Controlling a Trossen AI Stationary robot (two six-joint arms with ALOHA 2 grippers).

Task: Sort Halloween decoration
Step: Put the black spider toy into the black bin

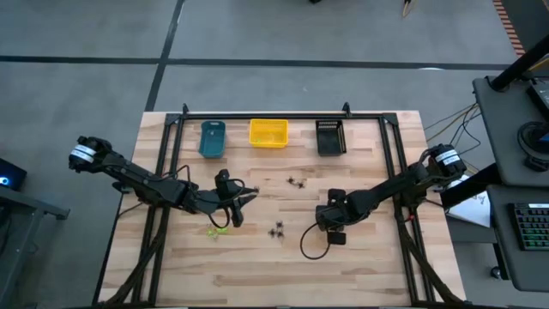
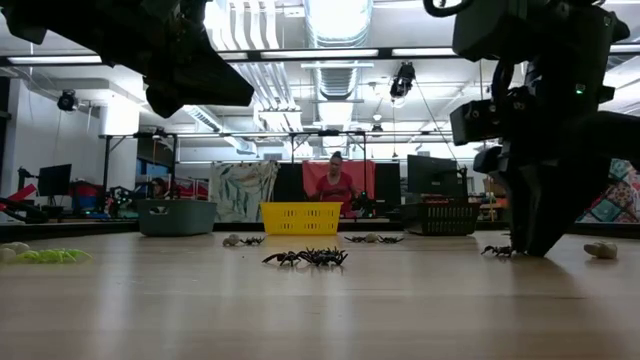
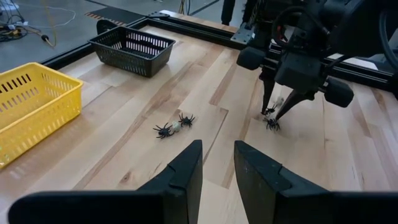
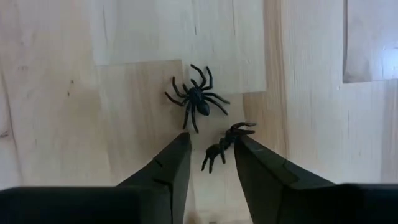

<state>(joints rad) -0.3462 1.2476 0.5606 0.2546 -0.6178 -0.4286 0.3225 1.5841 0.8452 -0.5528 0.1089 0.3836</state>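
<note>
Hovering low over the wooden tabletop [image 1: 283, 266] in the high view, the right end effector [image 1: 333, 230] points down at mid-table while the left end effector [image 1: 230, 209] waits nearby, the teal bin [image 1: 212, 138], yellow bin [image 1: 268, 132] and black bin [image 1: 331, 136] lined up well beyond both. In the low view, a cluster of black spiders [image 2: 308, 258] lies apart from the right end effector [image 2: 535, 245], whose tips stand just beside another spider [image 2: 496, 250]. The left wrist view shows its own fingers [image 3: 186, 177] parted and empty, a pair of spiders [image 3: 175, 126] ahead. The right wrist view shows its fingers [image 4: 171, 165] spread, one small spider [image 4: 222, 145] between them but not yet pinched, a larger spider [image 4: 198, 97] just beyond, apparently lined up for a pick.
</note>
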